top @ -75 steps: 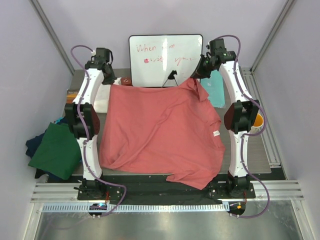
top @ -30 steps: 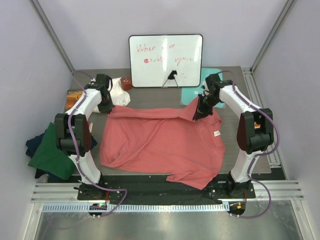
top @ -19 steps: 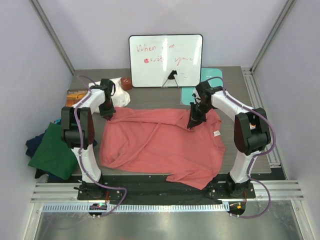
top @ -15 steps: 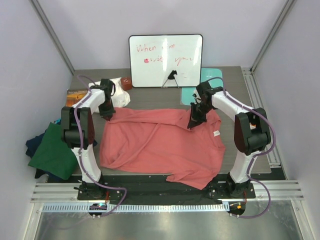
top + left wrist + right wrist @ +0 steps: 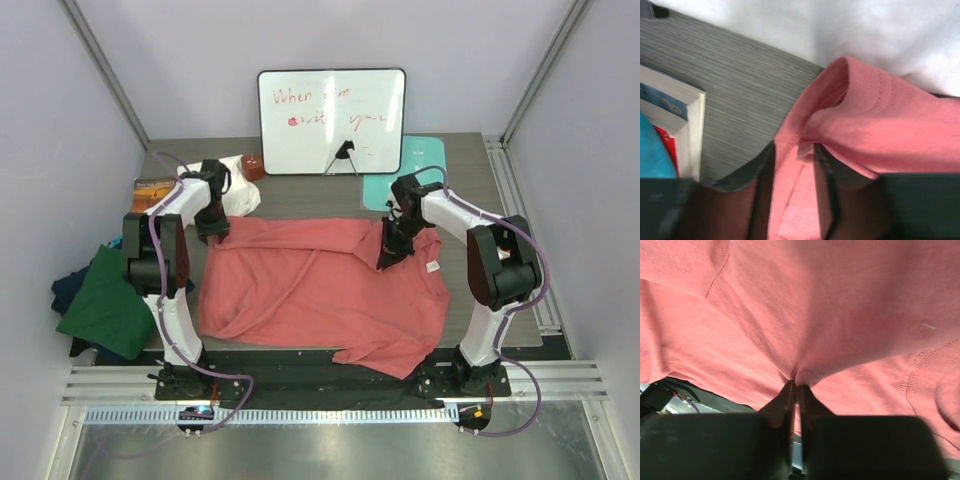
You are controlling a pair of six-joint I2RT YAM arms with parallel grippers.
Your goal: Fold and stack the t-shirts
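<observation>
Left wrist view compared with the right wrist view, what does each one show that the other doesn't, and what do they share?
Only the left wrist view shows the grey table, a white cloth, the edge of what looks like a book, and the left fingers standing apart around a hem of the salmon-pink t-shirt. Only the right wrist view shows the right fingers shut, pinching a fold, plus dark hardware with cables below. Both show that t-shirt.

Whiteboard (image 5: 332,120) with red handwriting, first word "When", the rest illegible
</observation>
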